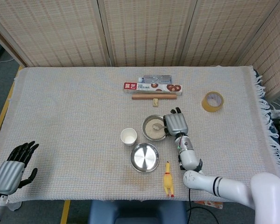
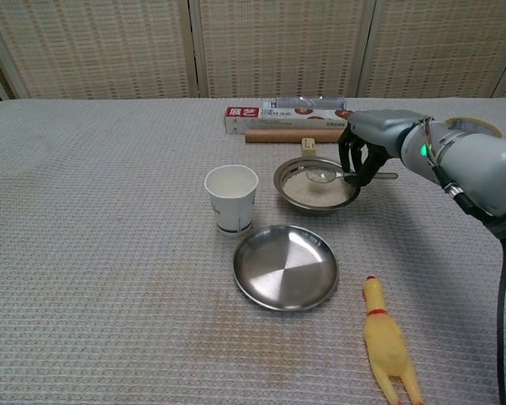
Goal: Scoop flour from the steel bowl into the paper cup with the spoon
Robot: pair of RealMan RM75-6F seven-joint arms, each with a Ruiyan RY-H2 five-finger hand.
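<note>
Nearest the robot, a rubber chicken (image 2: 390, 346) lies flat on the cloth-covered desk (image 2: 93, 278), well clear of the working line and apparently no part of the job. Just beyond it sits an empty steel plate (image 2: 285, 267), close in front of the cup and bowl; it seems placed as a bystander, or perhaps to catch spills, though that is only a reading.

The left robot hand (image 1: 11, 170) hangs at the near left corner of the desk, fingers spread and holding nothing, parked away from the work.

In the middle row the paper cup (image 2: 231, 197) stands upright, just left of the bowl (image 2: 317, 183), so the carry between them is short. The bowl holds flour across its bottom. The right robot hand (image 2: 367, 145) hovers at the bowl's right rim, fingers curled down and pinching the handle of the spoon (image 2: 336, 175). The spoon lies near level, its head over the flour and its handle reaching out past the rim. It looks raised for a carry, but whether it is loaded cannot be told.

Further back lie a rolling pin (image 2: 280, 135), a small block (image 2: 309, 144) and a long box (image 2: 278, 115). A tape roll (image 1: 213, 101) sits far right.
</note>
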